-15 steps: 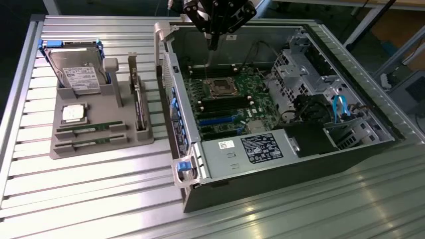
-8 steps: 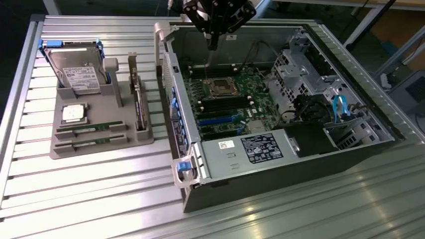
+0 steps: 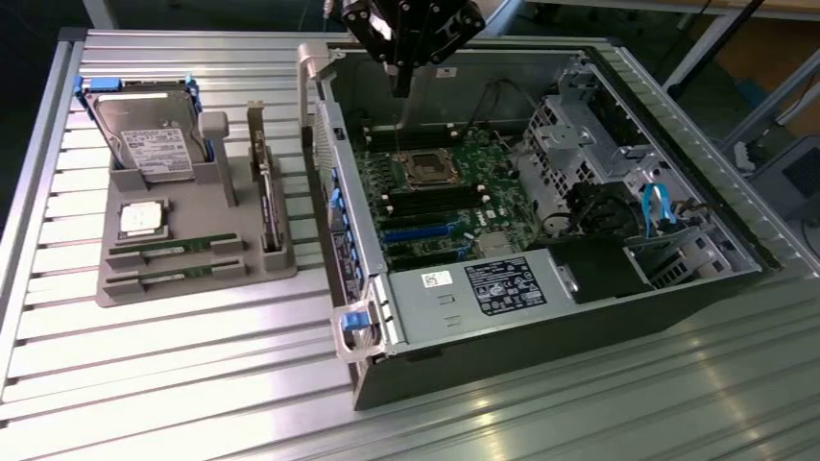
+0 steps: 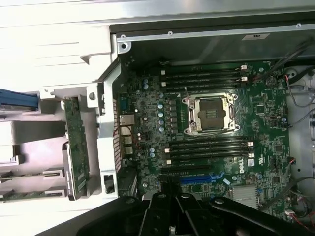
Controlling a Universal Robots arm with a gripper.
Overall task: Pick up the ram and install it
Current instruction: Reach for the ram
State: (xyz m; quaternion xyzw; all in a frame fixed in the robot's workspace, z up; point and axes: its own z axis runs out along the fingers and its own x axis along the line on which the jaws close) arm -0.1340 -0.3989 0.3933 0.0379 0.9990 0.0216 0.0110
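Two ram sticks, long thin green boards, lie in slots at the near end of the grey tray (image 3: pixel 129 288): one ram stick (image 3: pixel 173 252) and a second ram stick (image 3: pixel 171 279) beside it. In the wrist view both ram sticks show at the frame edge. My gripper (image 3: pixel 401 84) hangs above the far side of the open computer case, over the motherboard (image 4: pixel 147 113), far from the tray. Its fingers look shut with nothing between them. Black memory slots (image 4: pixel 206 147) run on both sides of the bare processor socket (image 4: pixel 210 114).
The tray also holds a hard drive (image 3: pixel 154 134), a square silver processor chip (image 3: pixel 141 219) and an upright expansion card (image 3: pixel 265 197). The case's metal wall (image 3: pixel 326 163) stands between tray and motherboard. A power supply (image 3: pixel 500 283) and drive cage (image 3: pixel 577 134) fill the case's other parts.
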